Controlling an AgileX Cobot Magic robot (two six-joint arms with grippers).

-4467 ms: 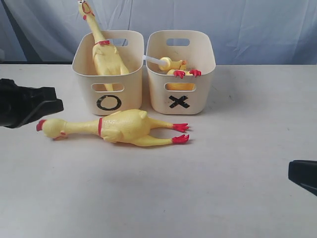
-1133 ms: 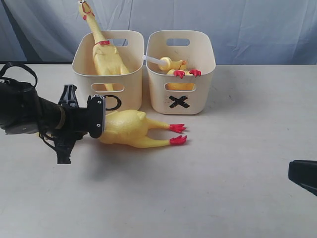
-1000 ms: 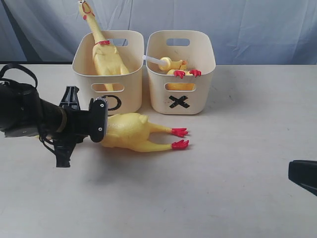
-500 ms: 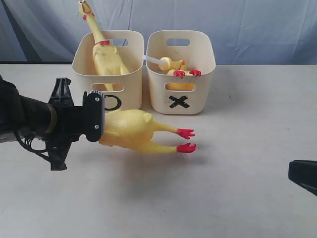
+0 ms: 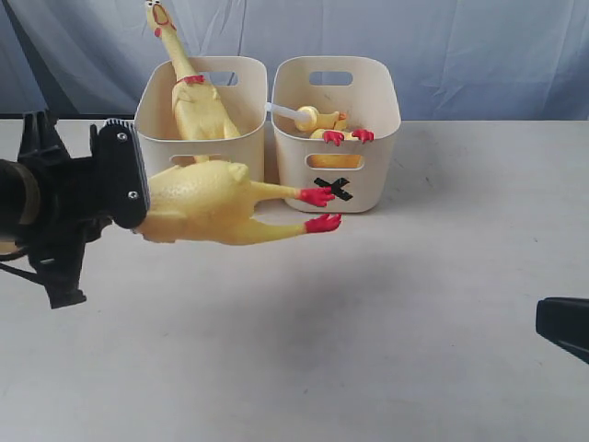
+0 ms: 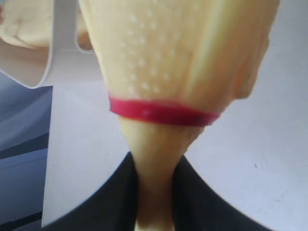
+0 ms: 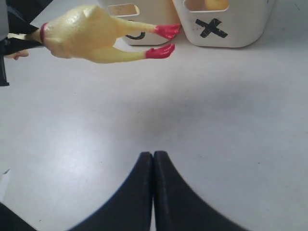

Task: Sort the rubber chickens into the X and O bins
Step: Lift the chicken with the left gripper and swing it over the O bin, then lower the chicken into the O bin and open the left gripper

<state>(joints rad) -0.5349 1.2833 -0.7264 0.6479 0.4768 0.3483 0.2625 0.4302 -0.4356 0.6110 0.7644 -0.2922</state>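
Observation:
My left gripper (image 5: 127, 189) is shut on the neck of a long rubber chicken (image 5: 198, 203) and holds it level in the air, red feet (image 5: 317, 196) pointing right, across the front of the bins. In the left wrist view the neck sits between the fingers (image 6: 155, 192), below the red neck ring (image 6: 159, 111). The O bin (image 5: 253, 101) holds another long chicken (image 5: 189, 92) standing upright; its O mark is hidden behind the held chicken. Shorter chickens (image 5: 322, 120) lie in the X bin (image 5: 377, 175). My right gripper (image 7: 153, 159) is shut and empty, well above the table at the near right (image 5: 561, 324).
The two bins stand side by side at the back of the grey table (image 5: 414, 304), against a blue cloth backdrop (image 5: 479, 55). In the right wrist view, the held chicken (image 7: 86, 33) hangs in front of the O bin (image 7: 144, 14) and X bin (image 7: 240, 29).
The left gripper has closed on the lying chicken's neck and lifted it off the table, up to bin-front height. The right arm has not moved.

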